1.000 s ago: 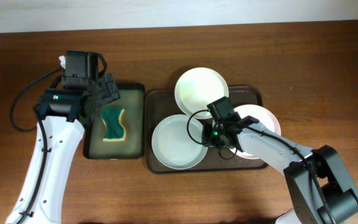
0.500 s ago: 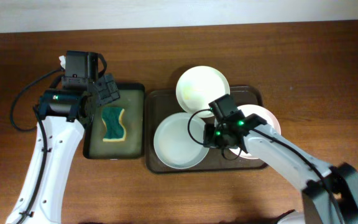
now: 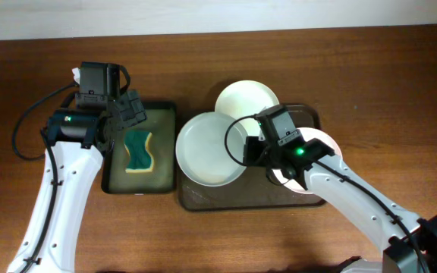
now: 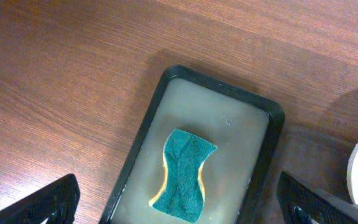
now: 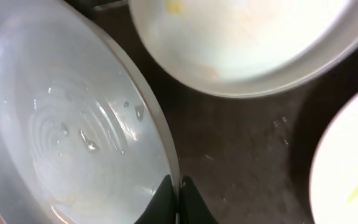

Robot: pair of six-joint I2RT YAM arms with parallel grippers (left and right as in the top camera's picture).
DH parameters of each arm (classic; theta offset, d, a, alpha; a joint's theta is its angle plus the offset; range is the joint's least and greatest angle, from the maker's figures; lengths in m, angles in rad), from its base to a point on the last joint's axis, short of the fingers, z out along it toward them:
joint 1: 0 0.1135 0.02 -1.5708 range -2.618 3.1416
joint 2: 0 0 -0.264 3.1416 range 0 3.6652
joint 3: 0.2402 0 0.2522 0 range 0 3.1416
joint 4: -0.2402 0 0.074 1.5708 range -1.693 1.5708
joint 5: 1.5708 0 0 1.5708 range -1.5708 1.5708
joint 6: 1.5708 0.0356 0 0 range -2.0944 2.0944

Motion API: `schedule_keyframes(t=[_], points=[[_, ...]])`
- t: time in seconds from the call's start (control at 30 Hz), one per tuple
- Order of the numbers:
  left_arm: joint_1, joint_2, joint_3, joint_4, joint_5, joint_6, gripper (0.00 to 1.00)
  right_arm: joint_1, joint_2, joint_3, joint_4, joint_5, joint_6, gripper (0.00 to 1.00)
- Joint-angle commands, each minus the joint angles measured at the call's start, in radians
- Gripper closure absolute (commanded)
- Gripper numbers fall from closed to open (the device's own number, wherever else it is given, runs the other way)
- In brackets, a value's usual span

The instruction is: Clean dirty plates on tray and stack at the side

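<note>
Our right fingers (image 5: 163,199) are pinched tight on the right rim of one wet plate (image 3: 207,148), which hangs over the left end of the tray (image 3: 226,199). Our left fingers (image 4: 48,202) are wide apart, holding nothing, above the sponge (image 4: 182,177). We think the plate is hard, slippery and may break, so the rim is the best hold.

Overhead: straight down, far, whole table (image 3: 400,91). Left wrist: down, mid-height, over sponge tray (image 4: 235,137). Right wrist: very close on plate (image 5: 73,124). Overhead shares both
</note>
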Motion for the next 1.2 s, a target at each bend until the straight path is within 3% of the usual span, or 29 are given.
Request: schedule_keyframes(t=[0.0, 0.27, 0.63, 0.77, 0.9, 1.17], points=[[0.002, -0.004, 0.01, -0.001, -0.011, -0.001, 0.01, 0.068, -0.015, 0.016, 0.078, 0.101, 0.009, 0.96], [0.002, -0.004, 0.01, -0.001, -0.011, -0.002, 0.01, 0.2, -0.001, 0.016, 0.262, 0.28, 0.009, 0.96], [0.002, -0.004, 0.01, -0.001, -0.011, -0.002, 0.01, 0.264, 0.229, 0.022, 0.6, 0.298, 0.008, 0.96], [0.002, -0.004, 0.01, -0.001, -0.011, -0.002, 0.01, 0.279, 0.243, 0.044, 0.612, 0.371, 0.003, 0.96], [0.002, -0.004, 0.01, -0.001, -0.011, -0.001, 0.0, 0.304, 0.244, 0.055, 0.676, 0.425, -0.122, 0.96], [0.002, -0.004, 0.01, -0.001, -0.011, -0.001, 0.0, 0.332, 0.251, 0.055, 0.753, 0.489, -0.193, 0.96]])
